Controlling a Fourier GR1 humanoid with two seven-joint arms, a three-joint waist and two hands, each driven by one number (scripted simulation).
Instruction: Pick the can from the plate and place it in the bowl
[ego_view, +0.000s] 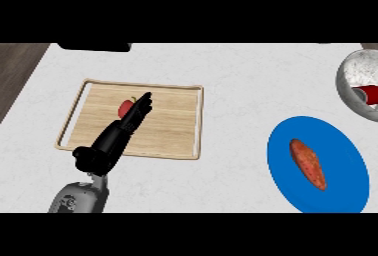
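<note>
From the head view, the red can (367, 93) already lies on its side in the grey bowl (347, 82), just beyond the blue plate (295, 185), well right of the left hand (122, 131), stretched flat and empty-fingered over the wooden tray (177, 120).

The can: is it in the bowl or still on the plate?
In the bowl: the red can lies inside the grey bowl; the blue plate holds only a sweet potato.
</note>
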